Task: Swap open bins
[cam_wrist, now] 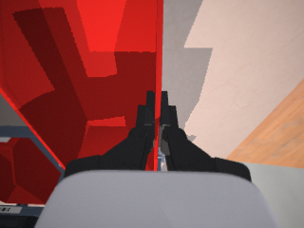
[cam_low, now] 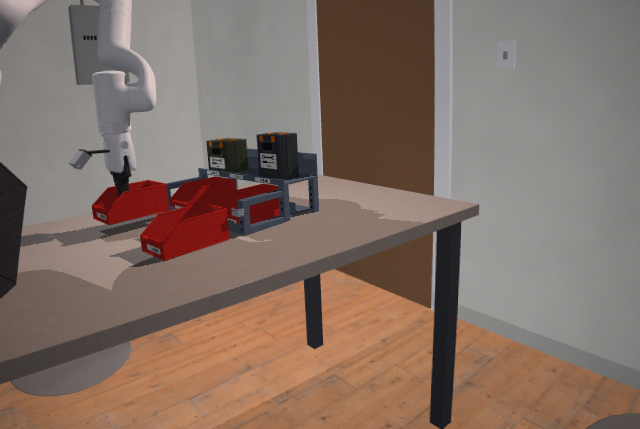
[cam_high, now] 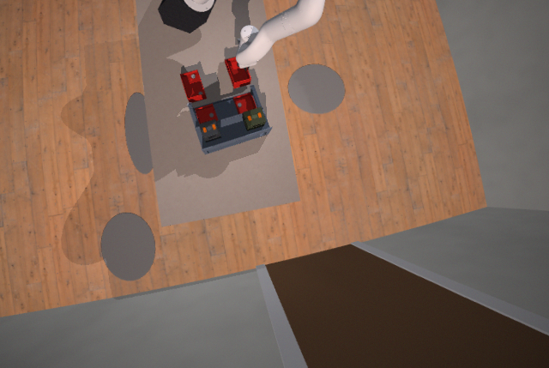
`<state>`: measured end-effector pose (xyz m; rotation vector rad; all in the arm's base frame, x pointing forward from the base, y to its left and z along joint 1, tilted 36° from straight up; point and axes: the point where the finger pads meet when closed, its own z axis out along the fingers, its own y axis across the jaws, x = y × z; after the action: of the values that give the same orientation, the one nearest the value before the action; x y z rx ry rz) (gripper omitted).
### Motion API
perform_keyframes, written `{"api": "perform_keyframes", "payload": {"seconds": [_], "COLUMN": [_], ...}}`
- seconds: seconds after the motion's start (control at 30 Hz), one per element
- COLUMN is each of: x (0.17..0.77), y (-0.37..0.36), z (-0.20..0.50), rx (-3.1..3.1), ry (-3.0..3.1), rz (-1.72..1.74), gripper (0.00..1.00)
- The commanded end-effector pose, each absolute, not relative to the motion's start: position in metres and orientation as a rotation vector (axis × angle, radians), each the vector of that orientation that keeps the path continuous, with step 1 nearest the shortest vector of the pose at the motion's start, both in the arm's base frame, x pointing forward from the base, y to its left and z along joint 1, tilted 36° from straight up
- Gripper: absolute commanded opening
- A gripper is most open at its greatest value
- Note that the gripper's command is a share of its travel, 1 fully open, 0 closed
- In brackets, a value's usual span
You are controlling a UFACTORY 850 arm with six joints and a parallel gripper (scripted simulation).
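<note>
Your desk (cam_high: 221, 196) (cam_low: 310, 248) (cam_wrist: 247, 43) carries the shelf (cam_high: 236, 142) (cam_low: 314, 197) (cam_wrist: 16, 130), with a green case (cam_high: 254, 121) (cam_low: 235, 155) and a dark case (cam_high: 210, 132) (cam_low: 284, 158) on its upper board. Two bins stay out of this job: the left shelf bin (cam_high: 205, 114) (cam_low: 266, 211) and the right shelf bin (cam_high: 244, 103) (cam_low: 211, 191) (cam_wrist: 19, 166), with the open place between them. The loaded bin (cam_high: 193, 87) (cam_low: 193, 232) stands upright on the desk in front of the shelf, small grey parts (cam_high: 192, 75) inside.

The empty bin (cam_high: 239, 76) (cam_low: 142, 202) (cam_wrist: 104, 66) is out of its place, roughly level and very low over the desk; you cannot tell whether its base touches yet. Your gripper (cam_low: 122, 187) (cam_wrist: 156, 103) is clamped on one thin side wall of it, a finger on either face.

You look to be at the setting-down step. Ease straight down until the base sits flat, well off the shelf, then open and lift clear without dragging the wall. After that, the loaded bin needs a level carry and clearance over the front lip.
</note>
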<state>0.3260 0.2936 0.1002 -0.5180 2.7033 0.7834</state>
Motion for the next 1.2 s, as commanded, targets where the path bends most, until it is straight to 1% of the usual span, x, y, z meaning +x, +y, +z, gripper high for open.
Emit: {"api": "perform_keyframes", "payload": {"seconds": [0.0,1.17], "x": [0.329,0.331], "y": [0.301,0.309], "z": [0.09,0.078], "rx": [-0.517,-0.517], "ry": [2.701,2.701], "rz": [0.784,0.783], "gripper": [0.0,0.0]}}
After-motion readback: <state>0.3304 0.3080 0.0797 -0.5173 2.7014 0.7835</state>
